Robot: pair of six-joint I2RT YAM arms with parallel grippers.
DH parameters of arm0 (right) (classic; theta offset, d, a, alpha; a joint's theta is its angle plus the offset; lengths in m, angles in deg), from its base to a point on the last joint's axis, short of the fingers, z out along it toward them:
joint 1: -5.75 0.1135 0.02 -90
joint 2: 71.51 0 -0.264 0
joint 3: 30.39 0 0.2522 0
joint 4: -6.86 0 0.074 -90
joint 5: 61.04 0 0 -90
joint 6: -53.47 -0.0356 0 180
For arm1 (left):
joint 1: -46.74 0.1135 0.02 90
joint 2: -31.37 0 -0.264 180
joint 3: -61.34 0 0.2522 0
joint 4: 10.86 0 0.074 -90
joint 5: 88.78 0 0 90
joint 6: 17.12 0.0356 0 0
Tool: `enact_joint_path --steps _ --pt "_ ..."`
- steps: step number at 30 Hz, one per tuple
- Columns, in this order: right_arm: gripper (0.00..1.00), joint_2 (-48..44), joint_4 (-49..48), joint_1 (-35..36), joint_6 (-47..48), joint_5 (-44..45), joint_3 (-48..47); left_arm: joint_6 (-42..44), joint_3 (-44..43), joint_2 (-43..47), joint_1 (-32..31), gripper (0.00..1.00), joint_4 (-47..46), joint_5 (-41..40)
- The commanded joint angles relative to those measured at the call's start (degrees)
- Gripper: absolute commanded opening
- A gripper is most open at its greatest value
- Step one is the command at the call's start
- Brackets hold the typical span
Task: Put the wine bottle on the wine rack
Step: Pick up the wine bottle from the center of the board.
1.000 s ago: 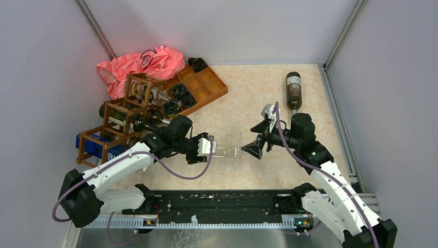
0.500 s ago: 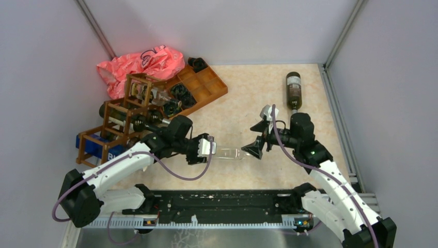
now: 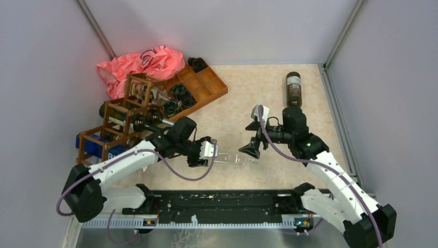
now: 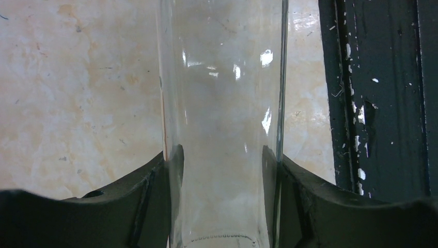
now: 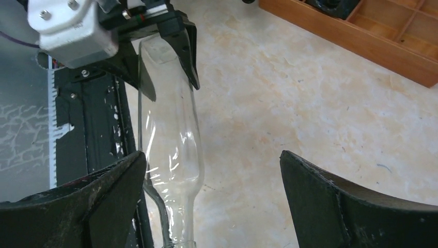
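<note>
Top external view: beige marbled tabletop (image 3: 232, 93) is carrying everything. Dark brown wooden open-frame wine rack (image 3: 116, 124) is standing at the left edge with dark bottles lying in its cells. Orange-brown compartmented wooden tray (image 3: 206, 85) is sitting just behind it, and pink crumpled plastic bag (image 3: 139, 64) is lying in the far-left corner. Dark brown glass bottle (image 3: 293, 90) is lying far right. Clear glass wine bottle (image 3: 232, 157) is held in the air at near-centre, well apart from the rack, neck pointing right. Left gripper (image 3: 209, 151) is pinching its base end, both pads pressing on the glass in the left wrist view. Right gripper (image 3: 252, 137) is hanging spread wide above the neck end, gripping nothing.
</note>
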Motion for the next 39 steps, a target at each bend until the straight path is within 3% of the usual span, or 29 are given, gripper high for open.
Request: enact_joint_path --steps 1,8,19,22,25,27,28,31,32,35,39 --pt "0.98 2.56 4.09 2.90 5.53 -2.00 -4.85 1.63 -3.13 -0.44 -0.49 0.00 0.13 3.51" --pt "0.99 7.50 9.86 11.90 9.42 5.65 -4.31 1.43 -4.59 -1.06 -0.63 0.00 1.21 4.22" --pt "0.98 12.58 7.82 23.10 14.44 16.94 -0.79 0.56 -7.56 -2.99 -0.63 0.00 4.14 6.98" --pt "0.94 12.77 6.89 25.15 15.43 19.15 -0.51 0.53 -8.02 -3.41 -0.61 0.00 4.59 7.96" --pt "0.80 11.96 5.76 25.40 15.42 17.98 -0.41 0.50 -8.03 -3.60 -0.61 0.00 4.76 8.02" --pt "0.66 11.47 4.81 25.37 15.01 17.04 -0.34 0.51 -8.02 -3.60 -0.61 0.00 4.79 8.00" --pt "0.54 11.26 4.67 25.41 14.95 16.64 -0.33 0.45 -7.96 -3.65 -0.61 0.00 4.68 7.95" --pt "0.06 11.11 4.80 25.37 14.52 15.99 -0.49 0.24 -7.94 -3.57 -0.61 0.00 4.43 7.82" --pt "0.00 11.03 4.87 25.41 14.25 15.90 -0.53 -0.13 -7.94 -3.46 -0.68 0.00 4.23 7.46" --pt "0.00 9.89 4.43 25.41 13.71 15.50 0.03 -1.21 -7.70 -3.23 -0.67 0.00 3.42 6.31" --pt "0.00 6.22 1.40 25.42 11.48 14.30 1.92 -2.86 -6.76 -2.08 -0.62 0.45 2.34 4.67"
